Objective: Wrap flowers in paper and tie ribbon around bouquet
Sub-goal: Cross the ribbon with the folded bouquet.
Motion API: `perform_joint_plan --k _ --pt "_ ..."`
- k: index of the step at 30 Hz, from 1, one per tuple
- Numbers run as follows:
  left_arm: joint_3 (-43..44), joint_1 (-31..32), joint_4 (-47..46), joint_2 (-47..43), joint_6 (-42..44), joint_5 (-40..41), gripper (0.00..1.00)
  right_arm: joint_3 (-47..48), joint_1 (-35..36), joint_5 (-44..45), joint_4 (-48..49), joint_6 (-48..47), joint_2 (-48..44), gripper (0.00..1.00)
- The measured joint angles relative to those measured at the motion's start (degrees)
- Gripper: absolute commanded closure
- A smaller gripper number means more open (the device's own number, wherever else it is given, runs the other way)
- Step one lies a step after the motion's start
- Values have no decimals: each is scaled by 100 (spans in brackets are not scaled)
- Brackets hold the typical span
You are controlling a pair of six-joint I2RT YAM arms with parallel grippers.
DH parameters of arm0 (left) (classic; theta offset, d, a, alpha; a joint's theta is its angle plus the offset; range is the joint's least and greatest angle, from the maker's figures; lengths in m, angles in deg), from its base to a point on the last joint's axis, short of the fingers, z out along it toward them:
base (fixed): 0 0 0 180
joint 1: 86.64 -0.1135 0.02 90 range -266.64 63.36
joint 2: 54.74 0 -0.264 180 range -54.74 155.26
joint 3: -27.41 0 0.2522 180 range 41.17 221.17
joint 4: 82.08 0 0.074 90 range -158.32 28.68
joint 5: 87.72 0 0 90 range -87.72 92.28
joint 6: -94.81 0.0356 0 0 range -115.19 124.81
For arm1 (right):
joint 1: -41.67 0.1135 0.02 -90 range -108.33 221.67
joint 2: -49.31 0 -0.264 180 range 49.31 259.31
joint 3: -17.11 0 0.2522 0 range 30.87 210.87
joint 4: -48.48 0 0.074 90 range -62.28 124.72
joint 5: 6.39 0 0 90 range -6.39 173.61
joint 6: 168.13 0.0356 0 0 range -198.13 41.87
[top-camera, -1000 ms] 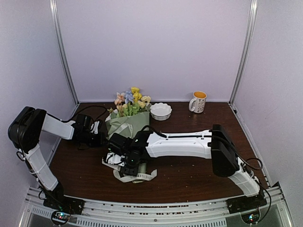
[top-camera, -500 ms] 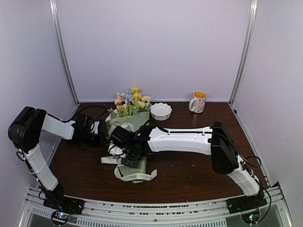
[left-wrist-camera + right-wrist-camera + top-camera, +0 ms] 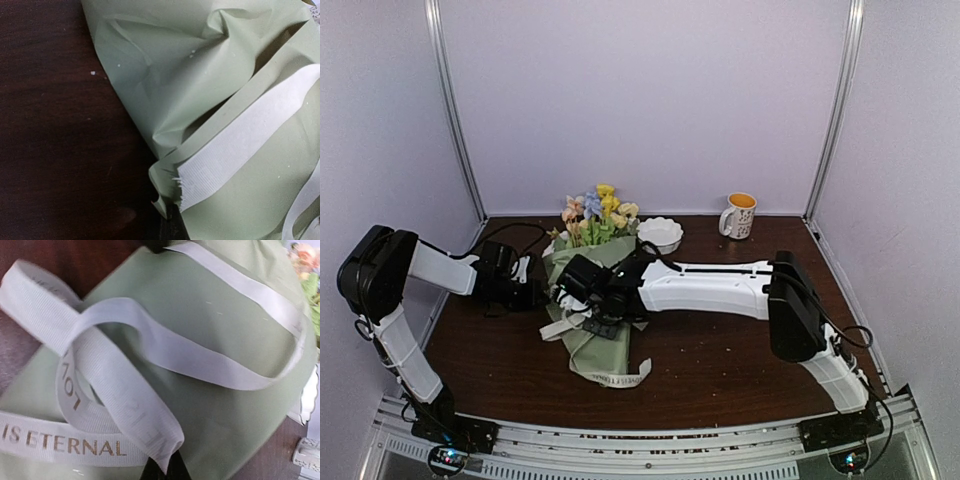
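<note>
The right gripper (image 3: 164,472) is closed on one end of the cream-white woven ribbon (image 3: 125,405), a ribbed band printed with gold capitals. Since a second ago it has travelled from the bouquet's 6 o'clock tail towards 12 o'clock. It now sits over the middle of the cone, with loose ribbon loops drawn up beneath it. The narrow green tail it covered before is bare, and a single ribbon arc curls at its tip. The ribbon crosses the smooth, matte, softly creased sage-green paper (image 3: 165,75) in flat bands and one twisted loop.

The left gripper (image 3: 536,284), at 9 o'clock of the bouquet, is closed and has not moved. Whether it pinches the paper's edge cannot be told.

The long sage-green paper-cone bouquet (image 3: 592,345) lies flat on the dark brown wooden table (image 3: 740,360), left of centre, with its wide mouth at 12 o'clock. Small yellow, peach, pale blue and cream flowers (image 3: 598,208) and green leaves spill from that mouth. Just beside the mouth, at 2 o'clock, stands a white scalloped bowl (image 3: 660,235). A white mug with an orange inside (image 3: 740,215) stands well apart towards 3 o'clock.
</note>
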Motion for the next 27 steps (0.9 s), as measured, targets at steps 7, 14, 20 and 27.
perform_joint_plan --k 7,14,20,27 --pt "0 0 0 2 2 -2 100 -573 -446 1043 516 -98 -765 100" --pt "0 0 0 2 2 -2 100 -643 -431 1961 1054 -337 -1126 100" --pt "0 0 0 2 11 -2 100 -673 -260 2175 1121 -348 -1130 100" --pt "0 0 0 2 13 -4 100 -881 164 1563 623 -57 -1130 96"
